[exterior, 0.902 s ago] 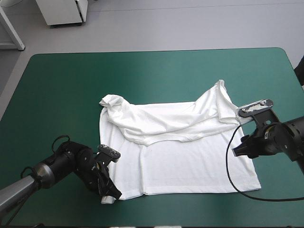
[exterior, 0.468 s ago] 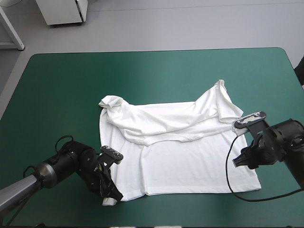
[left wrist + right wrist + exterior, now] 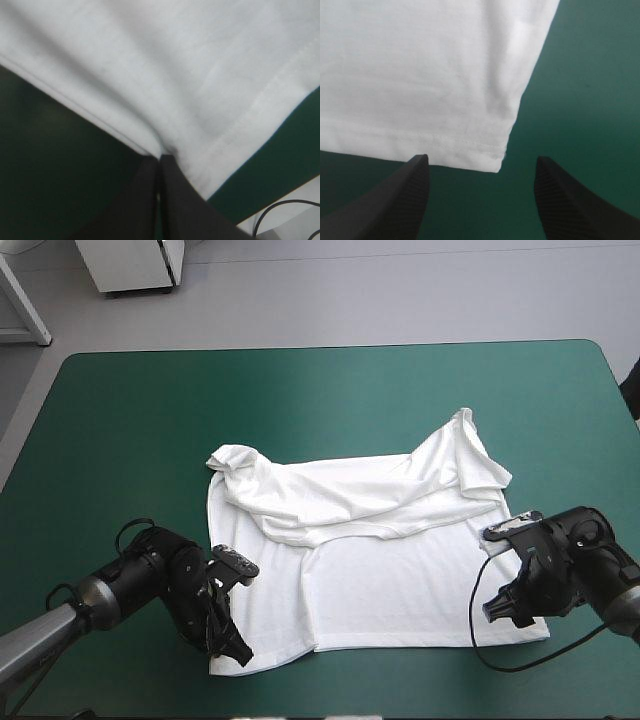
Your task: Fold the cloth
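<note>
The white T-shirt (image 3: 400,570) lies mostly flat on the teal-green cover, its upper part folded down in a crumpled band with a sleeve peak at the far right. My left gripper (image 3: 235,652) is at the hem's near-left corner. In the left wrist view the gripper (image 3: 160,159) is shut on the T-shirt (image 3: 190,65) at its side edge. My right gripper (image 3: 497,612) sits at the near-right hem corner. In the right wrist view the gripper (image 3: 481,162) stands open, and the corner of the T-shirt (image 3: 420,75) lies just ahead between the fingers.
Bare teal-green cover (image 3: 300,400) surrounds the shirt, widest on the far side and at the left. The table's near edge runs close behind both grippers.
The right arm has slid toward the near edge along the shirt's right side to the hem corner. The left gripper shifted slightly at the near-left corner, tugging the hem a little leftward.
</note>
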You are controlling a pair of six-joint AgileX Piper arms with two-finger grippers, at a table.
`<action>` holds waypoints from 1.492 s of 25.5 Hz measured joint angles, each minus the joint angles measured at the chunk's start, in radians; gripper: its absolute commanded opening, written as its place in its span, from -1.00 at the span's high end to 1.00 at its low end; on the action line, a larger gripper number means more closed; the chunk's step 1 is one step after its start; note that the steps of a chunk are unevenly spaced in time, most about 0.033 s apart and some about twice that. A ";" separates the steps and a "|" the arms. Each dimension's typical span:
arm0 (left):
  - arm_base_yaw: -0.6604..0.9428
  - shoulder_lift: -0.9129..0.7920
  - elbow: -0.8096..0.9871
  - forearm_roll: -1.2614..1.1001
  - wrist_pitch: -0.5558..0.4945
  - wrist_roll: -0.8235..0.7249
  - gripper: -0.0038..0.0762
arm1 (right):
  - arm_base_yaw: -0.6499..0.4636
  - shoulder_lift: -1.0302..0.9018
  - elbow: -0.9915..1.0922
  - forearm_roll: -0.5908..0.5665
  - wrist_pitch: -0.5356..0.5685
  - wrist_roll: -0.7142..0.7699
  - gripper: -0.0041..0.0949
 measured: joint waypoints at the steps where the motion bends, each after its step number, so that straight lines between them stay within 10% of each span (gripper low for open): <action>1: 0.000 -0.002 0.000 0.000 0.000 -0.001 0.96 | -0.007 0.000 0.010 0.001 -0.003 0.002 -0.28; 38: 0.000 -0.006 -0.003 0.026 0.014 -0.011 0.96 | -0.085 0.114 0.107 0.053 -0.170 0.002 -0.25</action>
